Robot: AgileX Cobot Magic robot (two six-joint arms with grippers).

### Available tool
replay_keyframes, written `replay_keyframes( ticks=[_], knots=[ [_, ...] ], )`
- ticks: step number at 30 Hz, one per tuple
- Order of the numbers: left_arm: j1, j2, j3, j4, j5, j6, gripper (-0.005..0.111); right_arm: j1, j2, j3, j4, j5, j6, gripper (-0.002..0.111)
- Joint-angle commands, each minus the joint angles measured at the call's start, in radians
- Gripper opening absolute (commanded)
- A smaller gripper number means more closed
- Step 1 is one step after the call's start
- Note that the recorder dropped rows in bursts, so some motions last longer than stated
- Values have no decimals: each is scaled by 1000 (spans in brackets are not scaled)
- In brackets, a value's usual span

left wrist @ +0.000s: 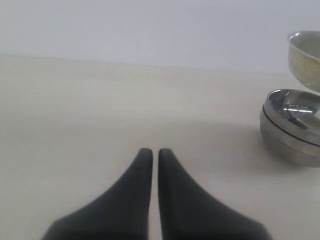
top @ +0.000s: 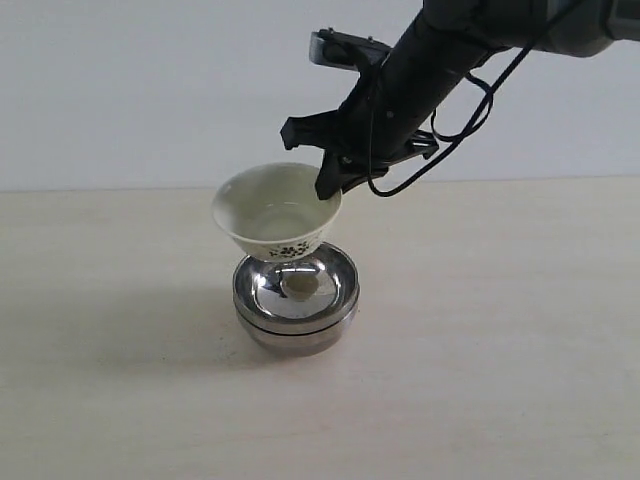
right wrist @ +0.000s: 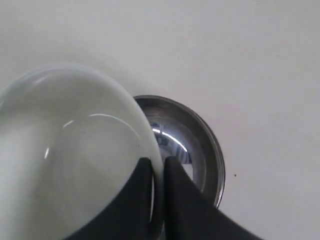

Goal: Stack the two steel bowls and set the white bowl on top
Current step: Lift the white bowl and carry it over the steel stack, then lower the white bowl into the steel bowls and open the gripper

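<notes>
Steel on steel, the two steel bowls (top: 296,305) sit nested on the bench (top: 500,350), and the white bowl (top: 275,212) hangs tilted just over them, its rim pinched by the right tool (top: 328,185). Well aside, the left tool (left wrist: 151,151) has its jaws nearly together, holding nothing

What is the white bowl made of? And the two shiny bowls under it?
The white bowl looks like glazed ceramic: it is glossy white with a dark pattern on its outer wall. The two steel bowls look like polished metal, probably stainless steel: they mirror the white bowl's foot and the light.
</notes>
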Motion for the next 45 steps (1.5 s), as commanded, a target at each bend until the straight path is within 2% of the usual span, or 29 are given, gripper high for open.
replay_keyframes(
  ticks=[1,32,45],
  knots=[
    [3,-3,4,2,-3,-1,4,-6,50,-4,46,21,-39,0],
    [3,-3,4,2,-3,-1,4,-32,94,0,40,55,-88,0],
    [3,-3,4,2,-3,-1,4,-53,94,115,181,-73,-194,0]
  ],
)
